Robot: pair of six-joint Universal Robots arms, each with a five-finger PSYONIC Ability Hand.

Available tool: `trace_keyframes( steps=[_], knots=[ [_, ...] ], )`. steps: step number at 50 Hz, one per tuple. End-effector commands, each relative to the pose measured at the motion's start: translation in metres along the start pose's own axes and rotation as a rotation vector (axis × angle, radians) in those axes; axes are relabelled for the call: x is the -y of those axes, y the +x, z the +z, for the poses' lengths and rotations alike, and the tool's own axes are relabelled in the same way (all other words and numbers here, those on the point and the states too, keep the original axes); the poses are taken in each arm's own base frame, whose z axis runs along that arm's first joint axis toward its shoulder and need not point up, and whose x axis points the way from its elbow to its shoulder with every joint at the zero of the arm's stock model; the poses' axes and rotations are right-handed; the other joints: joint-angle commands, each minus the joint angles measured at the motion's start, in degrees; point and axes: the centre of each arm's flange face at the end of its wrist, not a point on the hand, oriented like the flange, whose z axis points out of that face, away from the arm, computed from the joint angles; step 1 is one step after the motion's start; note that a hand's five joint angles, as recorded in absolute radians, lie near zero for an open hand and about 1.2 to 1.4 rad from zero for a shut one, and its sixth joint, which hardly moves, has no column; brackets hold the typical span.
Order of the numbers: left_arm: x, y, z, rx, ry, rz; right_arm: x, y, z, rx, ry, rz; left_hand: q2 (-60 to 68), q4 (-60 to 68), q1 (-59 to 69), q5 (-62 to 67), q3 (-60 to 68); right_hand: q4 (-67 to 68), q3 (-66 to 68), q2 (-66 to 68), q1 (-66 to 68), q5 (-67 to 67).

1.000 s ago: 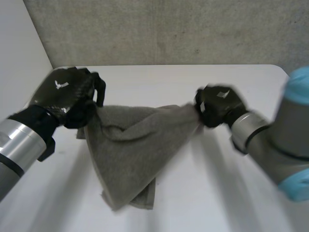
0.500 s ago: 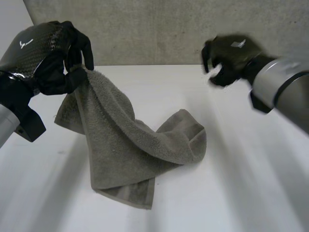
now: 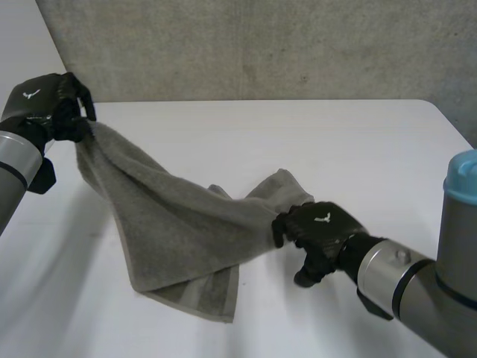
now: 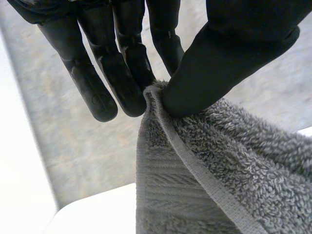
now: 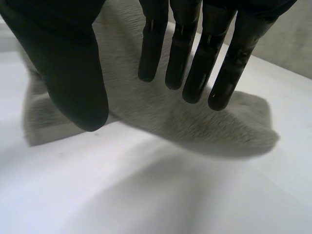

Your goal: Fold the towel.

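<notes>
1. Head view: the left robot hand (image 3: 45,112) has swung out to the far left and is holding one corner of the grey terry towel (image 3: 179,239) up off the white bench (image 3: 358,142). Half a second ago the right robot hand (image 3: 320,231) was high in the air, having let go. Now it is low at the towel's bunched right end, in the middle of the bench. The towel runs slack from the lifted corner down to a crumpled heap, so I judge no fold is made yet and the cloth needs regrasping and spreading. A small white emblem (image 3: 323,218) sits on the back of each robot hand; no writing can be read.
2. Left wrist view: the left robot hand (image 4: 229,53) pinches the towel's (image 4: 219,161) hemmed corner between thumb and fingers.
3. Right wrist view: the right robot hand (image 5: 63,58) is spread, fingers straight, thumb apart, holding nothing. The towel (image 5: 161,112) lies on the bench (image 5: 146,195) at its fingertips.
</notes>
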Motion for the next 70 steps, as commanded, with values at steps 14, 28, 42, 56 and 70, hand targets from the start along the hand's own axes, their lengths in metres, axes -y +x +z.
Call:
trace_keyframes(
  steps=[14, 28, 42, 56, 70],
  knots=[
    [-0.037, -0.008, -0.008, 0.055, -0.118, -0.019, -0.036, -0.066, 0.04, 0.219, 0.019, -0.099, 10.33, 10.23, 12.64, 11.19, 10.35, -2.77, -2.81, -2.52, 3.21, -1.77],
    [-0.043, -0.008, -0.012, 0.057, -0.138, -0.021, -0.059, -0.099, 0.062, 0.273, 0.042, -0.164, 10.33, 10.23, 12.64, 11.19, 10.35, -1.26, -1.3, -1.01, 4.73, -0.25],
    [-0.045, -0.006, -0.013, 0.054, -0.146, -0.022, -0.07, -0.099, 0.076, 0.227, 0.066, -0.203, 10.33, 10.23, 12.64, 11.19, 10.35, 1.94, 1.9, 2.19, 7.92, 2.94],
    [-0.047, -0.005, -0.015, 0.05, -0.154, -0.026, -0.069, -0.096, 0.082, 0.197, 0.083, -0.215, 10.33, 10.23, 12.64, 11.19, 10.35, 6.82, 6.78, 7.07, 12.8, 7.82],
    [-0.047, -0.001, -0.017, 0.038, -0.156, -0.025, -0.055, -0.087, 0.095, 0.094, 0.134, -0.217, 10.33, 10.23, 12.64, 11.19, 10.35, 23.77, 23.73, 24.02, 29.76, 24.77]
  ],
)
